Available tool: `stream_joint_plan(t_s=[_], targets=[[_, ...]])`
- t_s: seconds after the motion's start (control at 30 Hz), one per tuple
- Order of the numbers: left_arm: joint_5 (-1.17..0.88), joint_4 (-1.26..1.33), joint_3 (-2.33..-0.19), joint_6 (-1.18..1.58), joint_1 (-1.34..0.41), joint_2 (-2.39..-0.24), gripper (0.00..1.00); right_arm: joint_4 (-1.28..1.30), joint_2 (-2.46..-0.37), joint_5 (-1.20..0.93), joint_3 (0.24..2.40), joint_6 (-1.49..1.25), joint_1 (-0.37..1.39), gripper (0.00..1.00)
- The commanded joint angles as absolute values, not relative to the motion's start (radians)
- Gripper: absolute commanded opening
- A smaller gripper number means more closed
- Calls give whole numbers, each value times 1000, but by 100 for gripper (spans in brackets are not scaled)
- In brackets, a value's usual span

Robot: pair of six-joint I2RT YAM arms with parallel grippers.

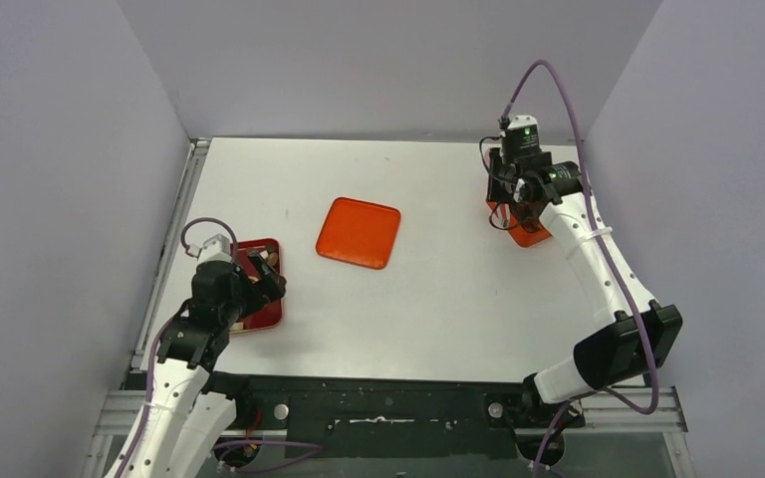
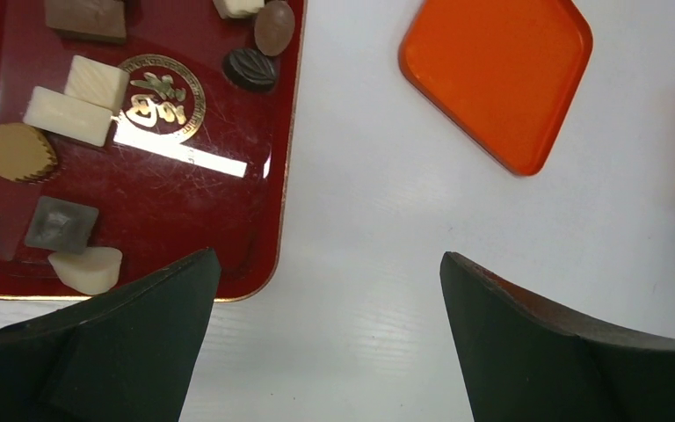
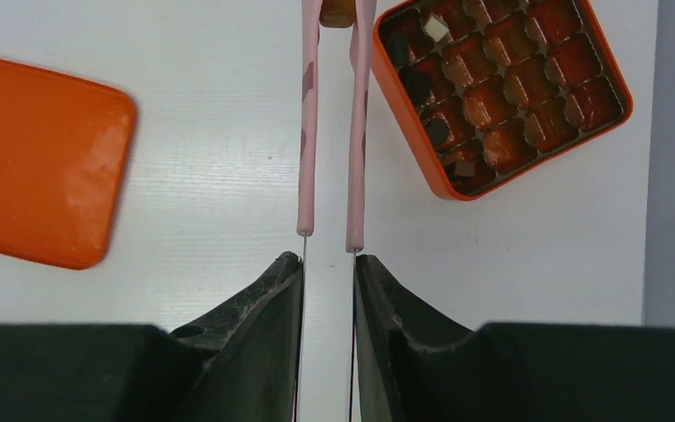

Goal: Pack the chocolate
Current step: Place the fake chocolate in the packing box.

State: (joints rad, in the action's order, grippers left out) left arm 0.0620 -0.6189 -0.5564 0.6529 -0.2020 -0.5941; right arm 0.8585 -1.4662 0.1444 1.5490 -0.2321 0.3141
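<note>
Chocolate [image 2: 68, 116] lies on red tray [image 2: 185, 211]; right tool [image 3: 330, 259] clamps tongs [image 3: 308, 132].

gold emblem [image 2: 160, 97] on red tray [image 2: 259, 176], lettering unreadable

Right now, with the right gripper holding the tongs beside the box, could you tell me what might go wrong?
1. The right gripper holds the pink tongs, and only their thin tips pinch the tan chocolate; it could slip out short of the box.
2. The tips sit close to the orange box rim, so a bump might shift it.
3. Its cells are small and several look filled; the piece may land on a divider.
</note>
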Motion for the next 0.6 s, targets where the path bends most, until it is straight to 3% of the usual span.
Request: stream_joint_plan(t_s=[0.0, 0.23, 0.57], targets=[[155, -564, -628, 579, -204, -623, 97, 885, -1515, 195, 1646, -319, 237, 25], [52, -612, -743, 540, -204, -724, 97, 985, -1642, 88, 1738, -382, 77, 26], [41, -666, -801, 481, -193, -780, 97, 973, -1751, -86, 1699, -418, -78, 28]])
